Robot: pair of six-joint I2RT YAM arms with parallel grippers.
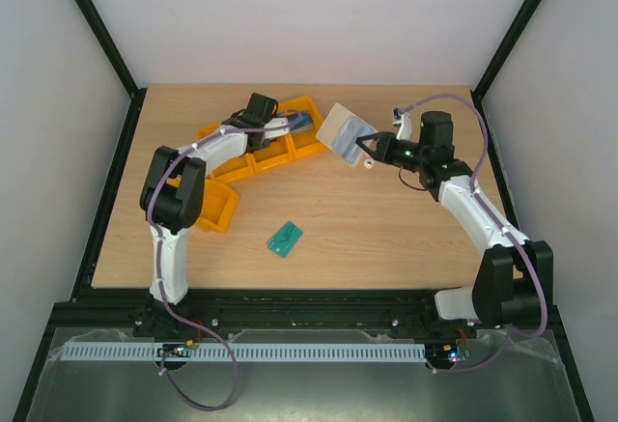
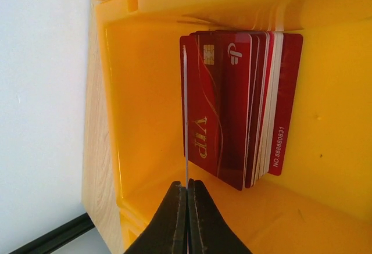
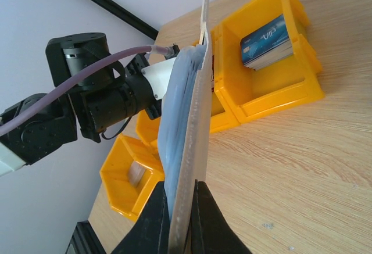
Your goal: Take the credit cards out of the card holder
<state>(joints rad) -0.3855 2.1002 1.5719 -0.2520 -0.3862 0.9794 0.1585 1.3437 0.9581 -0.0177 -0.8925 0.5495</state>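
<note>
Left gripper (image 2: 187,189), closed on a thin card (image 2: 185,120) seen edge-on, inside a yellow bin (image 2: 145,91) at far left, beside stacked red cards (image 2: 226,108). Right gripper (image 3: 183,190), clamped on the card holder (image 3: 189,108), held clear of the counter (image 1: 386,219).

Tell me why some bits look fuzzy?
Left wrist view: the left claw is dark and fuzzy up close, while the red cards look sharp. Right wrist view: the card holder goes blurry near the lens. Top view: even light, only soft shadows.
</note>
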